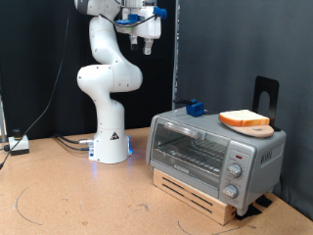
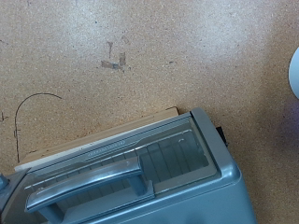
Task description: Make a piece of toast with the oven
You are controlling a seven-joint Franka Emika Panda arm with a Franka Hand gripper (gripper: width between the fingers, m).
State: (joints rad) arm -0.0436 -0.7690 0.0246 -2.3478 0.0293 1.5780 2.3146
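High above the silver-grey boxy toaster oven (image 1: 215,150), door shut, the two-finger gripper (image 1: 147,43) hangs empty; its jaws are fully open. The tan, brown-crusted toast slice (image 1: 245,118) lies untouched on the oven's roof, so nothing appears done

Cut off and unclear

The oven (image 2: 140,177) runs past the wrist view's edge, knobs unseen; the gripper (image 1: 147,41) is small, its jaws open.

Open air above the oven (image 1: 215,147), door shut, toast (image 1: 245,120) atop.
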